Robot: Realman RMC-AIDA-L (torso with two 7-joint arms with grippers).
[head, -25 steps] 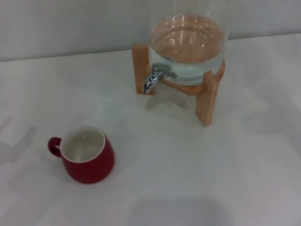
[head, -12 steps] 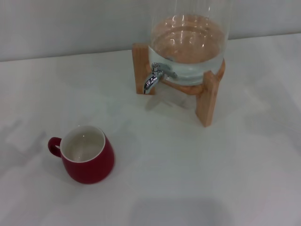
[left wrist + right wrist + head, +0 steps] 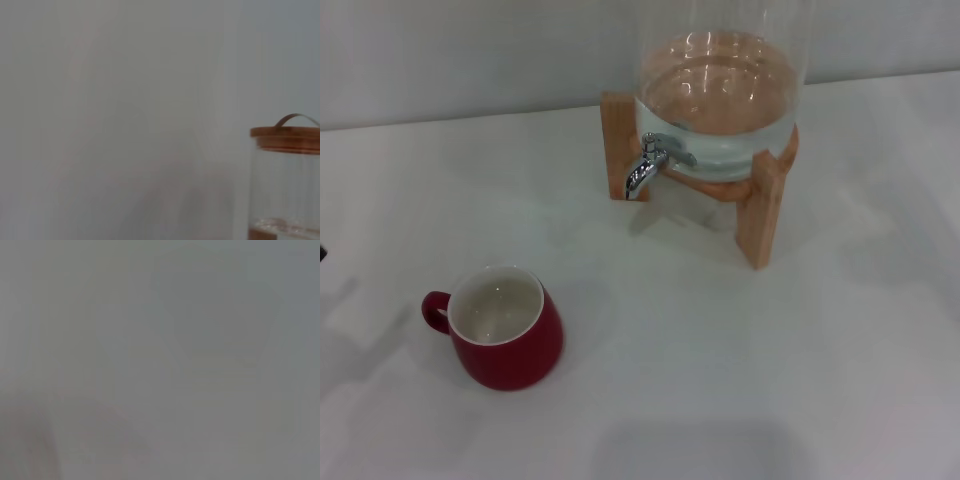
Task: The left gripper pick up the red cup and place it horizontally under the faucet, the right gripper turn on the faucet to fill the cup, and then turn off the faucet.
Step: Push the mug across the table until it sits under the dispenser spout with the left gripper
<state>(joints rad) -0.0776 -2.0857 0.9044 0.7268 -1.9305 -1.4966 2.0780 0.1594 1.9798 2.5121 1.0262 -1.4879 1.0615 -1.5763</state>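
Observation:
The red cup (image 3: 506, 338) stands upright on the white table at the front left, its white inside empty and its handle pointing left. The chrome faucet (image 3: 648, 166) sticks out of the glass dispenser (image 3: 720, 95) at the back centre, spout down, with nothing under it. A small dark tip of my left gripper (image 3: 322, 253) shows at the left edge of the head view, well left of the cup and a little farther back. My right gripper is out of view. The right wrist view shows only plain grey.
The dispenser holds water and rests on a wooden stand (image 3: 760, 205). Its wooden lid (image 3: 287, 138) with a metal handle shows in the left wrist view against a plain wall. The white table (image 3: 720, 360) spreads around cup and stand.
A dark tip has come in at the left edge of the head view, and the faint shadows left of the cup have shifted. Cup and dispenser have not moved.

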